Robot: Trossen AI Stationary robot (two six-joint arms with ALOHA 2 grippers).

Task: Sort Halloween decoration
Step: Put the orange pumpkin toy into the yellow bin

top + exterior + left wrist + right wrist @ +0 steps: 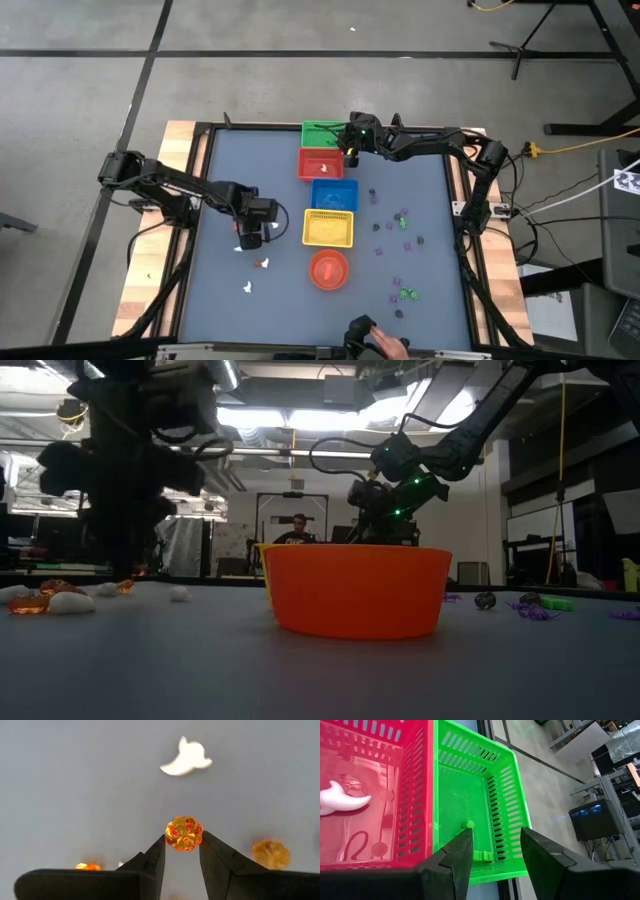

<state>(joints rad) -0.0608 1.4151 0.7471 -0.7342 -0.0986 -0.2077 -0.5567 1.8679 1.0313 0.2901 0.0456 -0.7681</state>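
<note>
My left gripper (182, 842) points down over the table's left half (250, 236) and is shut on a small clear orange, pumpkin-like trinket (184, 833). On the table beneath it lie a white ghost trinket (186, 757) and two more orange ones (270, 853) (88, 866). My right gripper (495, 845) stands open above the green basket (470, 795), which holds small green pieces (482, 855). Beside it, the red basket (375, 795) holds a white ghost (342, 800). Purple and green trinkets (400, 222) are scattered over the table's right half. My left gripper pinches the orange trinket's two opposite sides (172, 837) between its two fingertips, at their free ends only. The fingers come from above, pointing down. The trinket is lifted clear of the table.
Green, red, blue (334, 194) and yellow (328, 228) baskets stand in a row down the table's middle, with the round orange bowl (329, 268) at the near end. White and orange trinkets (246, 288) lie near left. A person's hand (378, 342) shows at the near edge.
</note>
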